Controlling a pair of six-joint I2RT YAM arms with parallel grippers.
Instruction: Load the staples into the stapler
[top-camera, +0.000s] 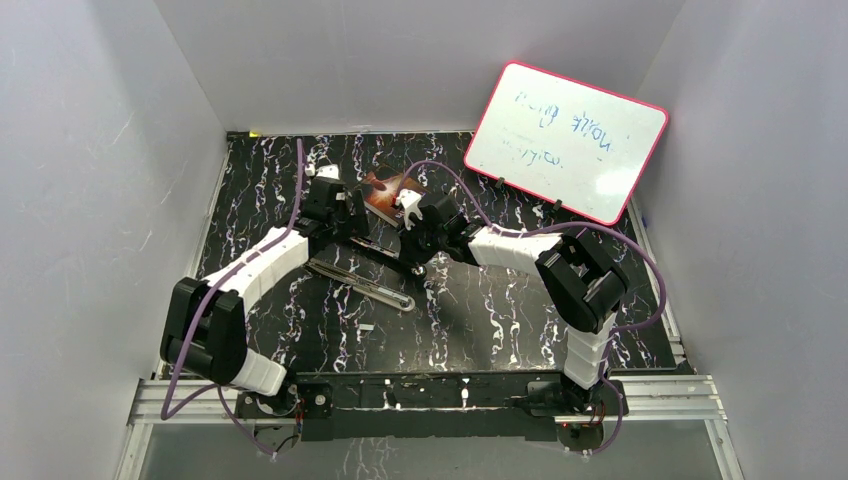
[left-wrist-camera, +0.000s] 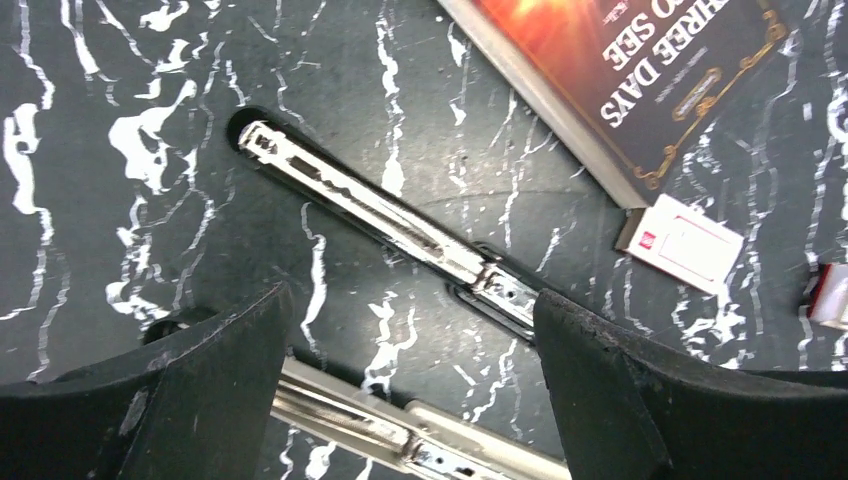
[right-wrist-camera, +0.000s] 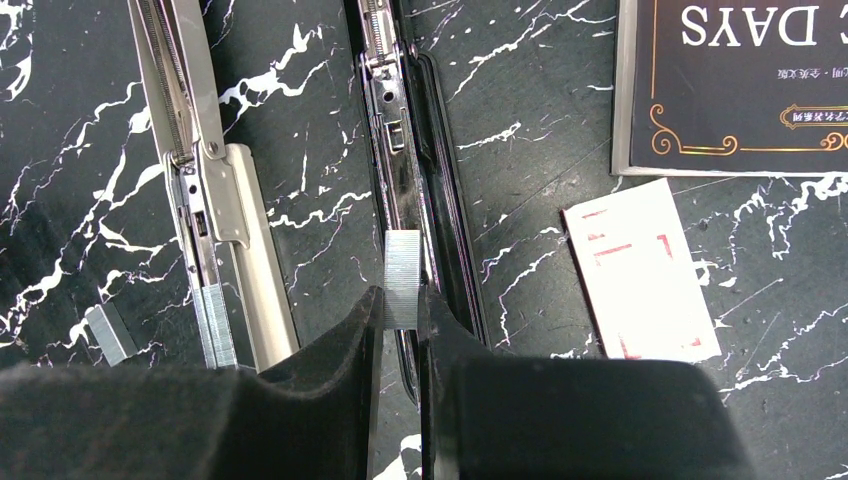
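Pinching a short strip of staples (right-wrist-camera: 402, 275) between its nearly closed fingers, the right hand (right-wrist-camera: 400, 318) held it just over the chrome channel of the black stapler (right-wrist-camera: 400, 150), which lay opened out flat on the black marbled tabletop (right-wrist-camera: 520, 150). The left hand (left-wrist-camera: 410, 385) hung above the same stapler with its fingers spread wide and nothing between them. A second strip (right-wrist-camera: 215, 325) sat in the channel of a separate, beige-silver stapler, a loose piece (right-wrist-camera: 108, 333) lay beside it, and a white-and-red box (right-wrist-camera: 640, 270) rested near a book (right-wrist-camera: 740, 80).
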